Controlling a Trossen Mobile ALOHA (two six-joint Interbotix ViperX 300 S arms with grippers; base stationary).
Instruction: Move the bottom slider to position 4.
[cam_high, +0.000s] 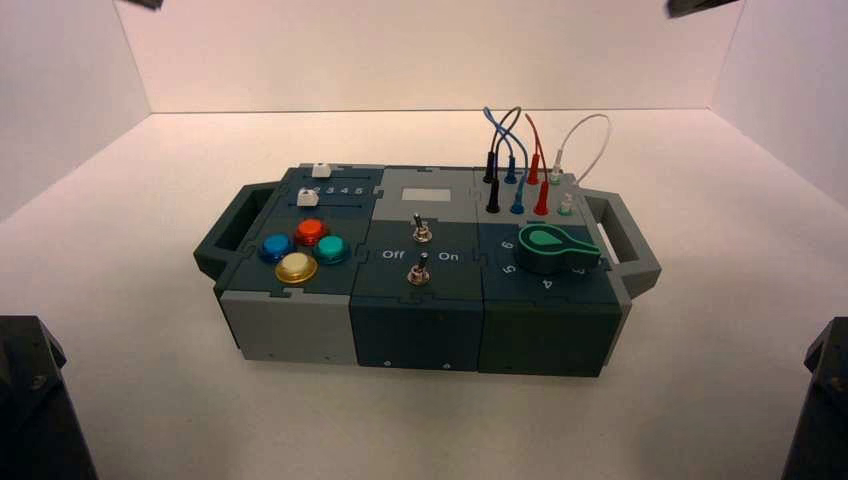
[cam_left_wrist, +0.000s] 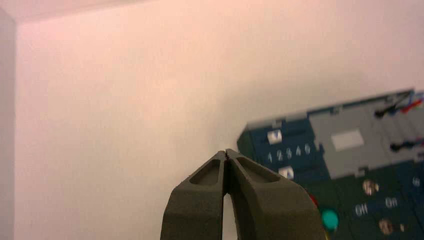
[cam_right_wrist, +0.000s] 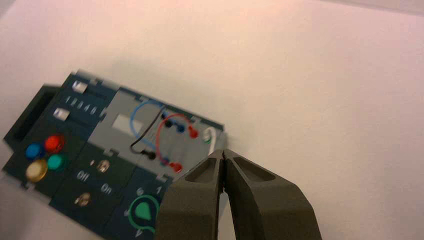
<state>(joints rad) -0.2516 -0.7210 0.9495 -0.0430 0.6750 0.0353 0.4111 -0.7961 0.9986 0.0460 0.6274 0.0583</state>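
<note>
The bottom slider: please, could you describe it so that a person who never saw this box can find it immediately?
On the box's top face, go to the left third. Above the four round coloured buttons sits a small white boxy knob, the bottom slider. Its near twin lies beyond the printed digits; this one lies on the button side.

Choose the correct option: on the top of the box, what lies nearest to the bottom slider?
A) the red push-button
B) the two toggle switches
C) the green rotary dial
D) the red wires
A: the red push-button sits just below the bottom slider in the high view, while the dial, the wires and the switches are farther to the right.
</note>
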